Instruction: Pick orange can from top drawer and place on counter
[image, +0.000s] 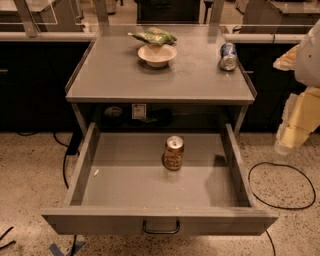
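The orange can (173, 153) stands upright in the middle of the open top drawer (100, 190), which is pulled fully out with its dark handle (161, 229) at the front. The grey counter (115, 75) is the cabinet top above and behind it. My gripper (290, 135) hangs at the right edge of the camera view, pale and yellowish, outside the drawer's right wall and above the floor. It is well to the right of the orange can and holds nothing that I can see.
On the counter are a white bowl (157, 54) with a green chip bag (154, 36) behind it, and a blue-and-silver can (228, 56) lying at the right. Black cables (280, 200) lie on the speckled floor on both sides.
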